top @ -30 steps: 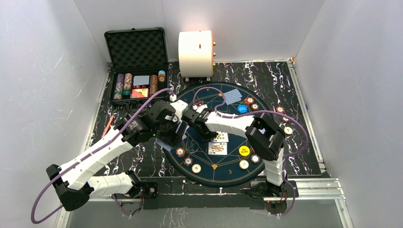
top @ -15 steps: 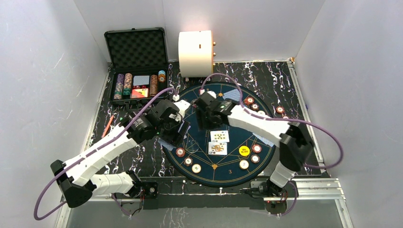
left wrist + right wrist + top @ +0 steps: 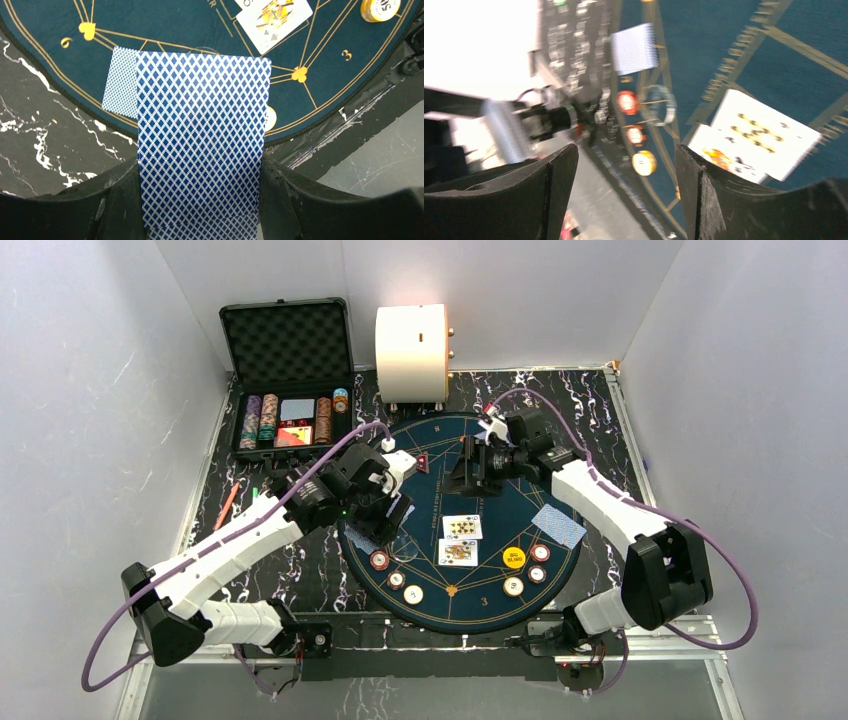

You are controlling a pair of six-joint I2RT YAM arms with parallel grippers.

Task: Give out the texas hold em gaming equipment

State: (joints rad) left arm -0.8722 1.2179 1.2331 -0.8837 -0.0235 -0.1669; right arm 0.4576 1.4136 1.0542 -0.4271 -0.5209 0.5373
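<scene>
Left wrist: left end effector (image 3: 200,197) grips blue-backed card (image 3: 200,125); right end effector (image 3: 624,195) seems released.

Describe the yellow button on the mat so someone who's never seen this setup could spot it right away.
Start at the round teal mat with gold lines. On its near right part, just right of the two face-up cards, sits a cluster of small round pieces. The yellow button is the only solid yellow disc there; the chips around it are cream or red-and-white.

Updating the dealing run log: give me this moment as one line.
left gripper: shut on blue-backed cards | right gripper: open, empty, over mat | two face-up cards mid-mat | face-down card at mat's right
</scene>
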